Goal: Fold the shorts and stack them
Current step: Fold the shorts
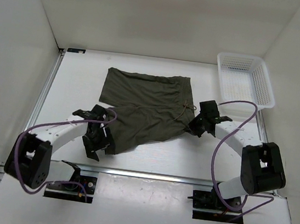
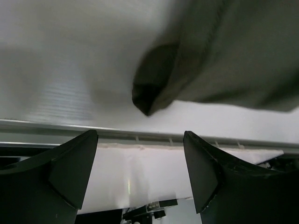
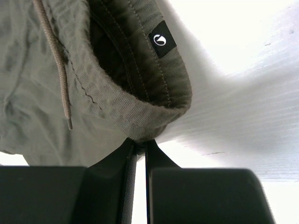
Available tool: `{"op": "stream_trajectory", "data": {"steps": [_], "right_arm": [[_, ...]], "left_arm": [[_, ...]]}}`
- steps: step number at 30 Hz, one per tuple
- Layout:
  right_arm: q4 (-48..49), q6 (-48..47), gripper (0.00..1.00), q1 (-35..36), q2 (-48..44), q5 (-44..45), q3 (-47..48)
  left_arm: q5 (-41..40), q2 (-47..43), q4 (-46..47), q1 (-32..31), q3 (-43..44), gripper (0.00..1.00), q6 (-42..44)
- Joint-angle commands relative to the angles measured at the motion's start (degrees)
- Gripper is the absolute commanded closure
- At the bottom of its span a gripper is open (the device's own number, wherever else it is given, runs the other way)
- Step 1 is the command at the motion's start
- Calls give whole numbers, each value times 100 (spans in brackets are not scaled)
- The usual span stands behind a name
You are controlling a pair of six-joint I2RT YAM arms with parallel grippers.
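The dark olive-green shorts (image 1: pixel 145 103) lie spread over the middle of the table, with the waistband and its drawstring (image 3: pixel 57 60) on the right side. My right gripper (image 1: pixel 193 129) is shut on the waistband's folded corner (image 3: pixel 145 126), just below a small black label (image 3: pixel 162 39). At the shorts' lower left leg, my left gripper (image 1: pixel 100 147) points toward the near table edge. Its jaws stand open with nothing between the fingers (image 2: pixel 70 163). A drooping corner of the leg hem (image 2: pixel 152 95) hangs just beyond the fingertips without touching them.
A white mesh basket (image 1: pixel 245 80) stands at the back right corner. A metal rail (image 1: pixel 147 175) runs along the near table edge, just ahead of the left gripper. White walls close in the left, back and right sides.
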Motion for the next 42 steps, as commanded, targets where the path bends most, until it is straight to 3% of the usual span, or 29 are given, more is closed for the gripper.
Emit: {"op": "stream_trajectory", "data": {"steps": [1,3,10,15,17,18,20,21,23,28,33,35,42], "right_arm": [[-157,-67,100,-6,-316,91,-38],[-157,-67,100,-6,-377,91,-108],[-157,-67,100,-6,-553,144,-223],[-210,-129,100,-6,-554,144,-223],[-210,-181,100,-6,-554,144,-223],[-210,-182,84,-6,-554,144,-223],[-402,-321,56,-6,-694,267,-223],[-499,-322,32,-6,-860,337,-223],[-797,-374,25,-58,-1062,504,-275],[-1071,-375,22,-111,-1862,566,-740],[-941,-182,35,-111,-2101,461,-1145],[-791,-182,40,-111,-1935,390,-1198],[132,-322,41,-111,-1021,223,-926]], "left_arm": [[-249,306,456,-91,215,15,-190],[-425,376,456,-152,330,15,-191],[-592,1097,860,-275,226,31,-375],[-513,1493,1071,-601,189,37,-490],[-627,1493,1071,-601,251,70,-542],[-627,1423,1071,-601,339,86,-542],[-697,1283,853,-522,470,90,-542],[-863,1091,738,-469,680,90,-542],[-1005,923,527,-469,918,90,-542],[-1058,720,114,-469,1552,90,-375],[-1058,658,-79,-469,1745,90,-323],[-1111,605,-141,-469,1877,90,-323],[-1216,412,-423,-469,2404,90,-270]]}}
